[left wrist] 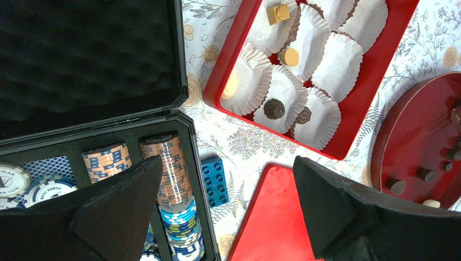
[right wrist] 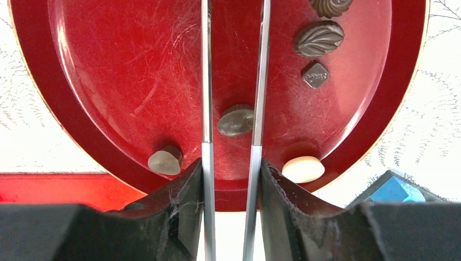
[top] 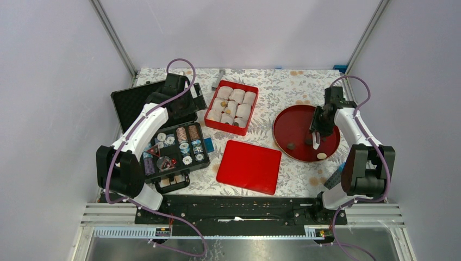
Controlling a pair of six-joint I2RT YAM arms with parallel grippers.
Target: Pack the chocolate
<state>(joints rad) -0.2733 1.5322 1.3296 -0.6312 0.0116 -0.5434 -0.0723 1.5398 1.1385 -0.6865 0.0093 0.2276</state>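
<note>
Several chocolates lie on the round red plate [top: 280, 128]: a dark oval one [right wrist: 235, 120], a grey-brown one [right wrist: 164, 161], a pale tan one [right wrist: 303, 168] and dark ones [right wrist: 318, 38] further off. My right gripper [right wrist: 232, 142] hangs low over the plate with its two thin metal blades slightly apart. The dark oval chocolate shows between them with a gap on its left. The red box [top: 254, 117] holds white paper cups, some with chocolates [left wrist: 274, 108] in them. My left gripper [left wrist: 228, 179] is open and empty, above the case's edge.
An open black case [top: 174, 149] of striped chips stands at the left. A flat red lid [top: 249, 166] lies in front of the box. A blue brick [left wrist: 216, 179] lies between case and lid. A blue block [right wrist: 394, 190] lies near the plate's front right.
</note>
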